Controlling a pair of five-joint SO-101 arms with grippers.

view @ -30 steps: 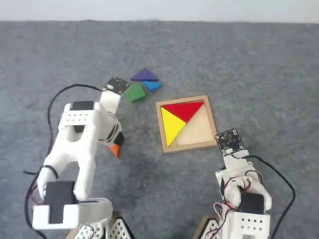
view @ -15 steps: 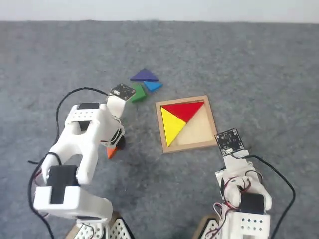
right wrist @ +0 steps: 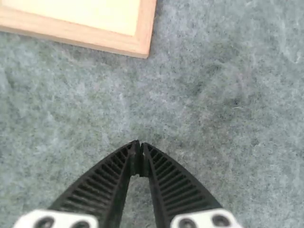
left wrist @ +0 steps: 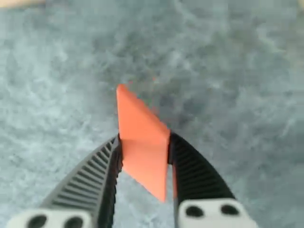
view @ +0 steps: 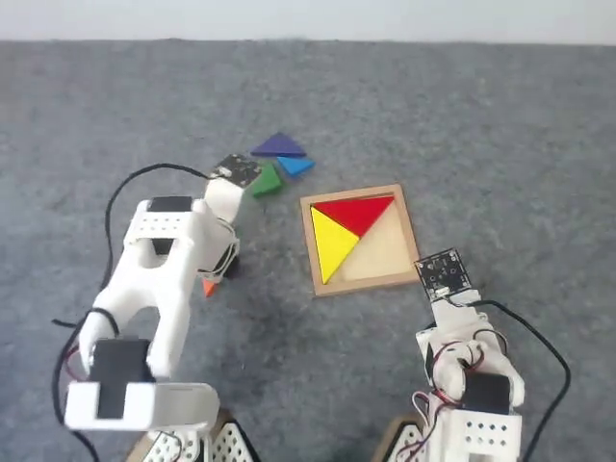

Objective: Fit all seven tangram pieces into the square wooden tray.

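Left wrist view shows my left fingers (left wrist: pixel 102 166) closed on the orange piece (left wrist: pixel 142 142), which lies flat between them, one corner pointing away from me. In the high view this orange piece (view: pixel 208 286) is at the left of centre, well apart from the tray (view: pixel 308 241). My right fingers (right wrist: pixel 118 175) are pressed together with nothing in them, resting over the grey tabletop (view: pixel 481 125) near the lower right corner of the tray.

The tray already has the red triangle (view: pixel 358 212) and the yellow triangle (view: pixel 332 243); its lower right part is bare wood. The green piece (view: pixel 265 178), blue piece (view: pixel 296 166) and purple piece (view: pixel 279 146) wait at the upper left of the tray.

For this step I think I must keep the grip firm, carry the piece to the right over the rim, turn it to match the bare part, and lower it flat before I let go. Though it is held flat, it may tip or catch on the rim.

Compared with one second ago, my left arm has changed its pose and the orange piece sits a little more to the left in the high view. The right arm, the tray and the other pieces have not moved.
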